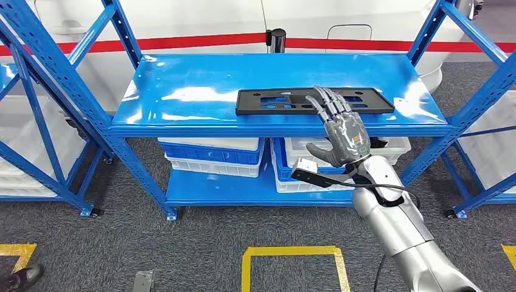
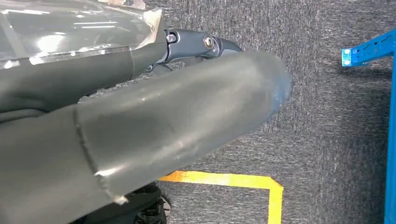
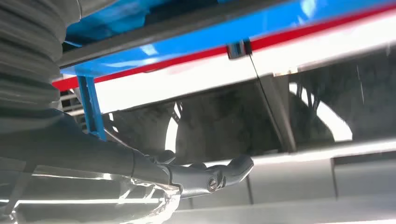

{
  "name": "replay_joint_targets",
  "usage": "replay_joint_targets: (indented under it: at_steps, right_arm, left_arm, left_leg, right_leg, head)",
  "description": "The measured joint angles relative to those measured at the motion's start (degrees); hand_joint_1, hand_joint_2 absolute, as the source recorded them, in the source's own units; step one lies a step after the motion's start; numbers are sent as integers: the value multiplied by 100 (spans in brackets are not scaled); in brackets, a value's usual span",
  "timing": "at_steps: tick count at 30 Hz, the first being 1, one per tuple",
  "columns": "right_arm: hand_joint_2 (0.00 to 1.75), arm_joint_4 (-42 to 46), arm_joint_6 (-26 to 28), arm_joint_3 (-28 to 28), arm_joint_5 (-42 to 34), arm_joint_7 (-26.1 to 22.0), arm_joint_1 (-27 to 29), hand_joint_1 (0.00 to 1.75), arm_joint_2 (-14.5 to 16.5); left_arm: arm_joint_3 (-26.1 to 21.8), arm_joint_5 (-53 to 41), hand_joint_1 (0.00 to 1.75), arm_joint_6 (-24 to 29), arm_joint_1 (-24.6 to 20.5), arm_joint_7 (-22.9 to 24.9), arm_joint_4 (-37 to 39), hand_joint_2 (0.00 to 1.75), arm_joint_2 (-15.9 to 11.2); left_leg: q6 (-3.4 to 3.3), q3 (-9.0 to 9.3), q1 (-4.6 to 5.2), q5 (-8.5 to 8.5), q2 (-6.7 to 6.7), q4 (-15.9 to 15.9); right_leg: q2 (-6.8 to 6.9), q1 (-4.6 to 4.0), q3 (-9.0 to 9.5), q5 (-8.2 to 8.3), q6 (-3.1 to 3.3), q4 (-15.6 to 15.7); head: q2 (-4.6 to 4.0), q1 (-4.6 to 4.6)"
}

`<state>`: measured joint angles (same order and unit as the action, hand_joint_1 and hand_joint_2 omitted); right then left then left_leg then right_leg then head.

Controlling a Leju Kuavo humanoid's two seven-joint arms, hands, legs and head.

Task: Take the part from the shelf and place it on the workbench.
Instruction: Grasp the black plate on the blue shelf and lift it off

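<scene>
Fingers of the right hand lie spread apart over the black part on the blue shelf, holding nothing.

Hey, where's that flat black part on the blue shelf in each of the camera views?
Head view: the black part lies flat on the top shelf, right of centre, with the right hand reaching over its right portion.
Left wrist view: not in it; this view looks at grey carpet and yellow floor tape.
Right wrist view: I cannot make it out.
Shared landmark: the blue shelf frame.
</scene>
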<state>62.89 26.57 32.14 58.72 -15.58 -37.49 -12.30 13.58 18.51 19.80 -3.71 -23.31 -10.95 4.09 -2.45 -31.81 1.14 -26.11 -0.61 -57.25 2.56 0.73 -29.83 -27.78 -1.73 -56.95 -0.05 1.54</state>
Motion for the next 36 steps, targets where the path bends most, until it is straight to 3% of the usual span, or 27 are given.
replay_joint_targets:
  at_steps: [13, 31, 36]
  right_arm:
    - [175, -1433, -994, 590, 456, 594, -695, 0, 62]
    - [175, -1775, -1007, 571, 206, 715, -937, 0, -286]
    - [175, -1755, -996, 544, 166, 706, -941, 0, -326]
  left_arm:
    - [224, -255, 0, -16, -97, 379, 5, 0, -13]
    - [265, -293, 0, -112, -104, 574, 28, 0, -60]
    - [265, -297, 0, -108, -105, 578, 31, 0, -70]
  left_leg:
    - [0, 0, 1, 1, 4, -4]
    - [-2, -3, 5, 2, 4, -6]
    - [-7, -32, 14, -2, 6, -43]
  right_leg:
    - [3, 0, -1, 1, -1, 0]
    - [3, 1, -3, 6, -9, 0]
    - [8, 53, -12, 20, -32, 3]
  head:
    - [1, -2]
    - [1, -2]
    - [1, 0]
